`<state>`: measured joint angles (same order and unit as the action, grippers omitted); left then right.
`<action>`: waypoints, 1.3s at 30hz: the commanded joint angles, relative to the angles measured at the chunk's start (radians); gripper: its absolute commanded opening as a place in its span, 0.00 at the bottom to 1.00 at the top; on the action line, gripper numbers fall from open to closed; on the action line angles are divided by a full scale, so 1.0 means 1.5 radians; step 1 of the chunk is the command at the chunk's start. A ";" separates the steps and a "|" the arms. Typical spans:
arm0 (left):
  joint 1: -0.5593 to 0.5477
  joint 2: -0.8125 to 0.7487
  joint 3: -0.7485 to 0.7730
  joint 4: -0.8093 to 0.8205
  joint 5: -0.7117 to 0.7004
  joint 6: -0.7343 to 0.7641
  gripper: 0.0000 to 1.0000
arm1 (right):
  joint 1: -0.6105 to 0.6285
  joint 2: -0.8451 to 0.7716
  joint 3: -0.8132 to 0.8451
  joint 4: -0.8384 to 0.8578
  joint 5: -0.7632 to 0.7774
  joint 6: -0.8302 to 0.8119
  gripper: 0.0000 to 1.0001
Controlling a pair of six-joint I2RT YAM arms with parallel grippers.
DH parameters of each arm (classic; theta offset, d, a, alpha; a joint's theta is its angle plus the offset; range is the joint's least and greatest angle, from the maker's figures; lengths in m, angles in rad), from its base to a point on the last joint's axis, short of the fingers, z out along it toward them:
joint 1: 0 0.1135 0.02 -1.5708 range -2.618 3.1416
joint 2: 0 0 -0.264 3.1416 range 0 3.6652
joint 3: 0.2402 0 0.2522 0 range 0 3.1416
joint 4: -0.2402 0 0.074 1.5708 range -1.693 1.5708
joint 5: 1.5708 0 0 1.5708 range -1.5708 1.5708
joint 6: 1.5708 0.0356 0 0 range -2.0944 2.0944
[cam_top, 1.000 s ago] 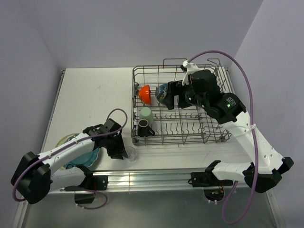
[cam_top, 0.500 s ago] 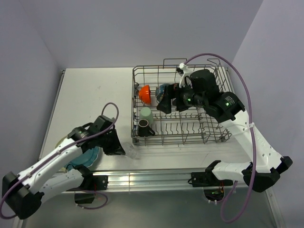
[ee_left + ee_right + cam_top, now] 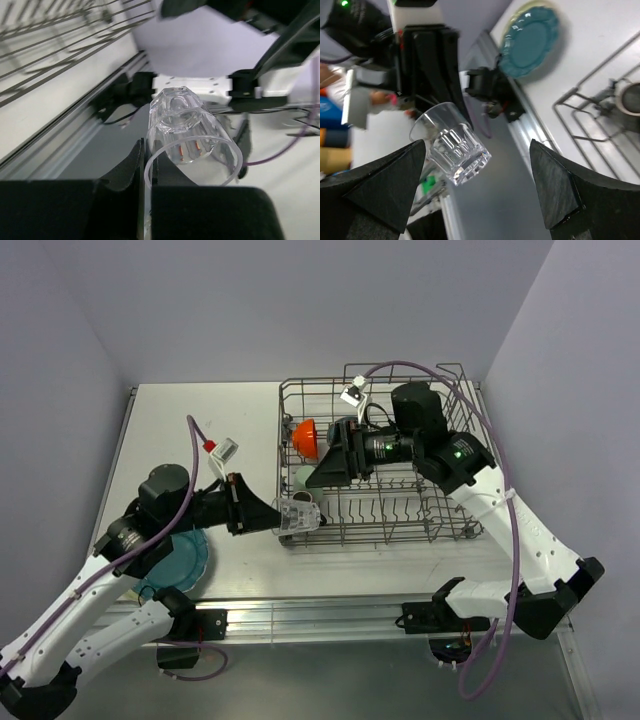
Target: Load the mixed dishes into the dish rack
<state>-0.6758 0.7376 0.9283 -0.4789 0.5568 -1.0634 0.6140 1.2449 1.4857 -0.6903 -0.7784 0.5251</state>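
My left gripper (image 3: 270, 515) is shut on the rim of the small clear glass (image 3: 297, 514), with one finger inside and one outside (image 3: 146, 152). The glass (image 3: 187, 132) hangs on its side in the air at the front left corner of the dish rack (image 3: 400, 502). My right gripper (image 3: 318, 472) stands open above the rack's left end and faces the glass (image 3: 452, 145), whose base points at it between the spread fingers (image 3: 385, 185). An orange bowl (image 3: 305, 437) and a pale green mug (image 3: 299, 478) sit in the rack. The teal scalloped plate (image 3: 182, 562) lies on the table.
A mug (image 3: 627, 100) shows in the rack's corner in the right wrist view. The teal plate (image 3: 530, 42) lies near the table's front rail (image 3: 300, 615). Walls close the table at the back and both sides. The blue bowl is hidden behind the right arm.
My left gripper shut on the glass, lifted it off the table and carried it right toward the rack. My right gripper swung left from the blue bowl toward the glass.
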 commanded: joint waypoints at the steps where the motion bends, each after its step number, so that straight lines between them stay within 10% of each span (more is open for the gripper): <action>1: -0.001 0.017 -0.014 0.206 0.061 -0.070 0.00 | -0.014 -0.031 -0.046 0.160 -0.140 0.082 0.92; 13: 0.006 0.069 0.014 0.281 0.099 -0.073 0.00 | -0.016 -0.095 -0.255 0.579 -0.251 0.378 0.87; 39: 0.038 0.049 -0.033 0.405 0.129 -0.153 0.00 | -0.015 -0.088 -0.322 0.873 -0.259 0.594 0.80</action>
<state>-0.6212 0.8295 0.8852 0.0643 0.7334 -1.2800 0.5892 1.1088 0.9871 0.5289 -1.1683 1.3884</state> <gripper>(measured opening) 0.075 0.808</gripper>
